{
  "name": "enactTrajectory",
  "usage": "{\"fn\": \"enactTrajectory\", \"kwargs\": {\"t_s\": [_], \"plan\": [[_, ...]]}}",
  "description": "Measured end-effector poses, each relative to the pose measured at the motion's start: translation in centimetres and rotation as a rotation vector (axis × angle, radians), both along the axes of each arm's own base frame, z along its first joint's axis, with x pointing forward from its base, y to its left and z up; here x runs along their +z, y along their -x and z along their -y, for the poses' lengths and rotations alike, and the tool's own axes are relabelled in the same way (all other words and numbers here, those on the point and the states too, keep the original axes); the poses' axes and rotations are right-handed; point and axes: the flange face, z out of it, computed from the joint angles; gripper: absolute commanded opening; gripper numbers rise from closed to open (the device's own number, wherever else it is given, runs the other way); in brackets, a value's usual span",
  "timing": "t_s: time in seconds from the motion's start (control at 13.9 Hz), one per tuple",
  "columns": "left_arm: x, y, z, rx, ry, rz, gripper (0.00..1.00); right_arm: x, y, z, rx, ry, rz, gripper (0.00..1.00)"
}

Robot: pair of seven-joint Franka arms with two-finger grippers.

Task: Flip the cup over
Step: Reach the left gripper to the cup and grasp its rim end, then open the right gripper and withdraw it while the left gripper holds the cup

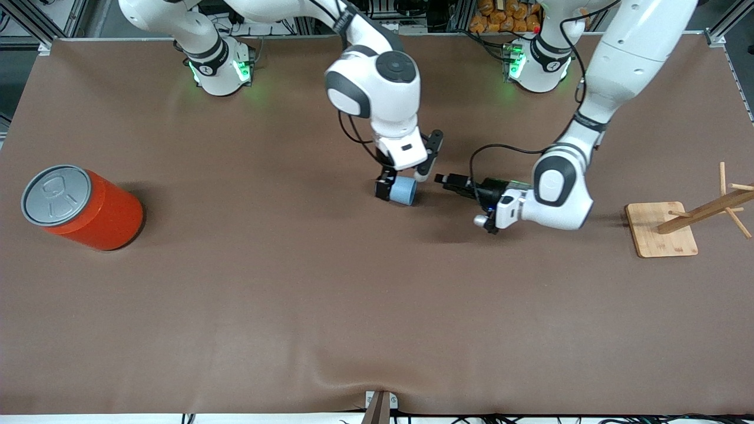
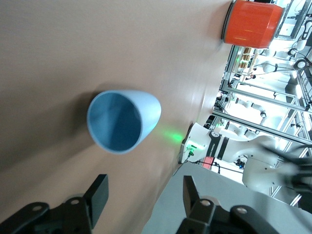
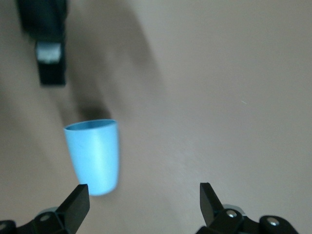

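across the brown cloth-covered desk, we are seeing the small light-blue matte plastic cup lying on its side mid-desk. our right hand is hanging over it, fingers spread; our left hand is just beside its mouth, fingers spread. we are judging it light, stiff, slightly slippery; best pinched across the tapered wall.

A brown matte table cover fills nearly the whole front view, with a soft ripple at its lower middle edge, where a small bracket sits. Along the top of the frame runs aluminium framing with dark cables. An orange heap shows at upper centre-right. Green light glows on the cover in two spots near the top. At upper right of the left wrist view, bright metal frames stand in strong light.
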Motion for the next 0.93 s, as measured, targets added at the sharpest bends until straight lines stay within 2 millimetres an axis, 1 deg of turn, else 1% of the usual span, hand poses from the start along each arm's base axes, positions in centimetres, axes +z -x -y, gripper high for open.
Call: {"fn": "enactTrajectory", "kwargs": {"t_s": [0.07,0.14,0.22,0.36,0.43,0.57,0.65,0.72,0.79,0.86,0.93], "plan": [[-0.5,0.4,0.8,0.004,0.001,-0.008,0.70,1.8,-1.5,2.0,-0.041,-0.001,-0.003,1.00],[-1.0,0.6,1.3,0.010,0.000,-0.016,0.70,3.4,-3.4,4.4,-0.088,0.002,-0.005,1.00],[-1.5,0.8,1.6,0.017,-0.001,-0.020,0.70,4.6,-5.4,7.1,-0.137,0.007,-0.010,1.00],[-2.3,1.1,2.3,0.030,0.007,-0.023,0.68,6.3,-9.6,13.1,-0.238,0.009,-0.013,1.00],[-2.8,1.4,2.9,0.035,0.017,-0.023,0.66,6.9,-11.3,16.0,-0.288,0.008,-0.020,1.00],[-3.6,2.0,3.8,0.046,0.042,-0.015,0.64,7.9,-14.0,21.3,-0.380,-0.003,-0.047,1.00],[-4.0,2.3,4.3,0.053,0.057,-0.010,0.61,8.6,-15.0,23.5,-0.417,-0.010,-0.047,1.00],[-4.5,2.7,5.0,0.056,0.069,-0.002,0.54,9.6,-15.8,25.7,-0.450,-0.017,-0.041,1.00],[-5.0,3.1,5.5,0.058,0.075,0.001,0.33,10.6,-16.4,27.7,-0.482,-0.020,-0.039,1.00],[-5.4,3.4,5.9,0.055,0.078,0.002,0.10,11.5,-16.6,29.8,-0.513,-0.019,-0.045,1.00],[-5.6,3.6,6.2,0.051,0.078,0.000,0.00,12.2,-16.8,31.8,-0.542,-0.016,-0.059,1.00]]}}
